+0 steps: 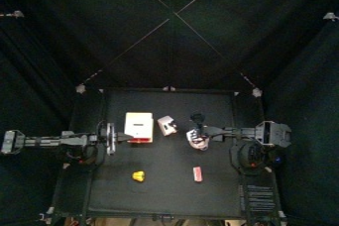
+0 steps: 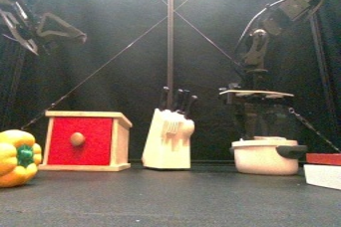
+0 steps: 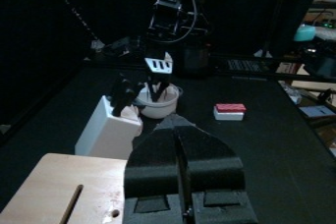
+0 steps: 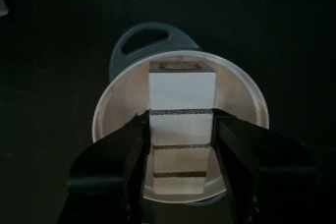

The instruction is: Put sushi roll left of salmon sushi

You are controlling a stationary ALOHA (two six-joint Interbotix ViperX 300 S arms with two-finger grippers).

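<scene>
Currently the right gripper point(image 4: 182, 140) hangs over a small white round pot with a loop handle point(image 4: 155, 39), jaws spread wide, one on each side of a pale square-sided block point(image 4: 180, 120) sitting in the pot. No contact between jaws and block can be confirmed; whether that block is the sushi roll cannot be told. From above, the pot point(image 1: 199, 141) sits right of a white knife block with dark handles point(image 1: 169, 125) and a red-fronted wooden drawer box point(image 1: 139, 126). Salmon sushi, small pink-red oblong point(image 1: 197, 173), lies on the black table point(image 1: 166, 195) near its front, apart from the pot; a small yellow pepper-like piece point(image 1: 138, 175) lies left of it. Left gripper point(image 3: 183, 174) rests over the drawer box, jaws together.
</scene>
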